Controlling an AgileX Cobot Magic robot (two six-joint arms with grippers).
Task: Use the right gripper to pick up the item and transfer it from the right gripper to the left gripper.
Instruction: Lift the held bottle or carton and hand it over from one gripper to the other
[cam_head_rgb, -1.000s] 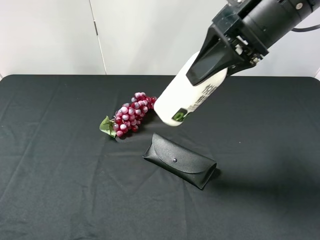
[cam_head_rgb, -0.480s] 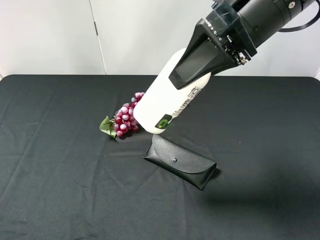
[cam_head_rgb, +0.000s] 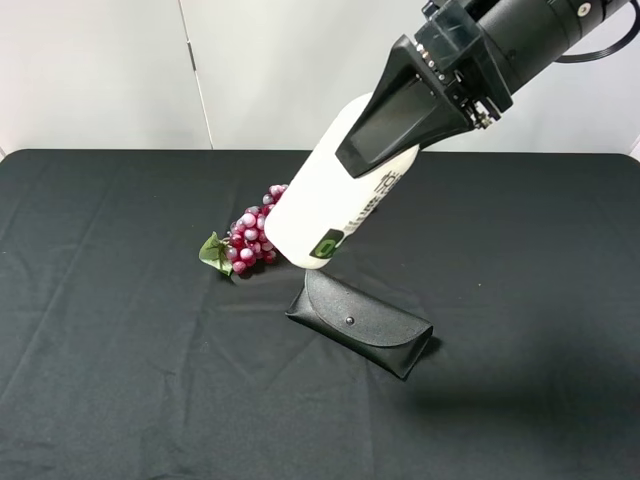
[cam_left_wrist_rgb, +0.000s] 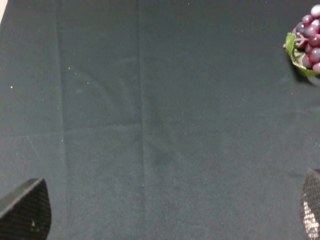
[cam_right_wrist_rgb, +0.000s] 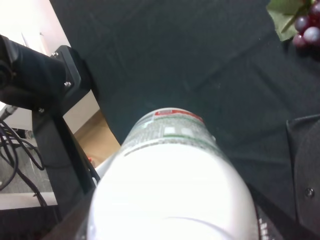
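The item, a white bottle (cam_head_rgb: 320, 210) with a green-and-black label, hangs tilted in the air above the black table, its lower end over the grapes. The right gripper (cam_head_rgb: 375, 140) comes in from the upper right and is shut on the bottle's upper part. The lower middle of the right wrist view is filled by the bottle (cam_right_wrist_rgb: 172, 180), with a dark finger (cam_right_wrist_rgb: 272, 222) at its side. The left gripper (cam_left_wrist_rgb: 167, 215) is out of the exterior high view. Its wrist view shows two fingertips (cam_left_wrist_rgb: 25, 210) far apart over bare cloth, open with nothing between them.
A red grape bunch (cam_head_rgb: 255, 235) with a green leaf lies left of centre. A black glasses case (cam_head_rgb: 362, 322) lies in front of it. Black cloth (cam_head_rgb: 120, 350) covers the table. In the right wrist view, a black mount with cables (cam_right_wrist_rgb: 35, 80) stands past the table's edge.
The right gripper has carried the bottle leftward, from beside the grapes to over them. It has barely moved over the last half second.
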